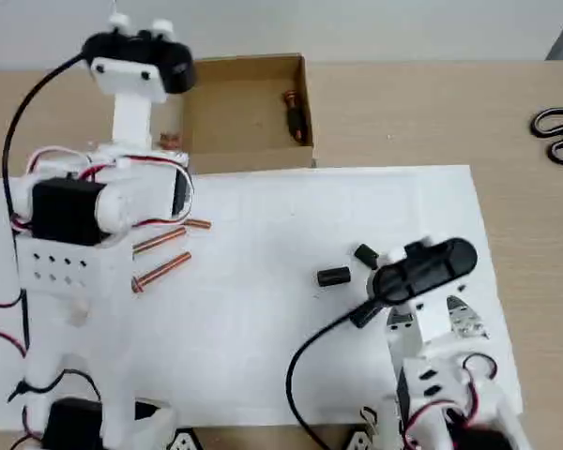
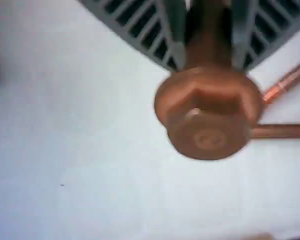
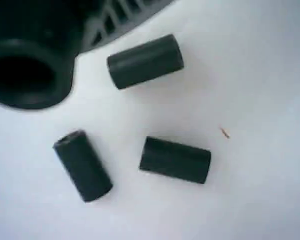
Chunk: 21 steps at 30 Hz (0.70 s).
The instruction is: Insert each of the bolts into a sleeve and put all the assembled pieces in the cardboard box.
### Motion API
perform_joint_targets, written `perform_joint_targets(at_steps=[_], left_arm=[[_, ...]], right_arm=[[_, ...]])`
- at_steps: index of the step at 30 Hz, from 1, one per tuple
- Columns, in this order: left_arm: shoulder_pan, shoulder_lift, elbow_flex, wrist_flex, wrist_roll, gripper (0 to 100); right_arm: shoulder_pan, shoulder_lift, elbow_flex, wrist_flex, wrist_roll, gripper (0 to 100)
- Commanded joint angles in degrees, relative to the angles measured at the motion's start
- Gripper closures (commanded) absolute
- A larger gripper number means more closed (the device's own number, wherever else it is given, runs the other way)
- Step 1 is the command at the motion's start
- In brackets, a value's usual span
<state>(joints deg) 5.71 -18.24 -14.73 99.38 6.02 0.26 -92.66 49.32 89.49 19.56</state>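
A bolt [image 2: 207,115] is being clamped by its shank in the left gripper [image 2: 210,35], head outward; a sleeve [image 3: 27,75] is being pinched in the right gripper [image 3: 50,47], well apart.

The copper-coloured hexagon-headed metal bolt [image 2: 207,112] has a soft, satin sheen, and the loose copper-coloured metal bolts [image 1: 161,270] on the near left show ridged shanks. The black hollow sleeve [image 3: 25,75] and the three short black cylindrical sleeves [image 3: 175,160] look matt and smooth, plastic or rubber. The white paper sheet [image 1: 263,328] is matt; the brown cardboard box [image 1: 249,103] at the far side is dull.
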Motion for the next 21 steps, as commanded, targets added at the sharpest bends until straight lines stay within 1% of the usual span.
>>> perform_joint_targets(at_steps=[1, 4, 6, 11, 15, 19, 21], left_arm=[[-0.4, -5.2, 3.8, -2.9, 4.2, 99], [-0.4, -9.9, 9.2, -7.1, 8.0, 99], [-0.4, -13.5, 14.1, -11.5, 10.0, 99], [-0.4, -24.4, 29.5, -25.5, 14.1, 99], [-0.4, -33.5, 42.1, -35.3, 17.0, 99], [-0.2, -41.8, 52.4, -42.0, 18.5, 99], [-0.2, -45.1, 56.8, -44.7, 19.2, 99]], right_arm=[[0.1, -4.6, 2.5, -2.5, -0.6, 99.6], [0.1, -8.2, 6.1, -2.7, -0.6, 99.6], [0.1, -10.6, 8.4, -3.3, -0.6, 99.6], [0.1, -11.3, 14.1, -11.5, -1.0, 99.6], [0.1, -11.3, 17.3, -18.4, -6.1, 99.6], [0.0, -11.3, 20.9, -20.5, -9.5, 99.6], [-1.5, -11.3, 23.5, -21.9, -9.8, 99.7]])
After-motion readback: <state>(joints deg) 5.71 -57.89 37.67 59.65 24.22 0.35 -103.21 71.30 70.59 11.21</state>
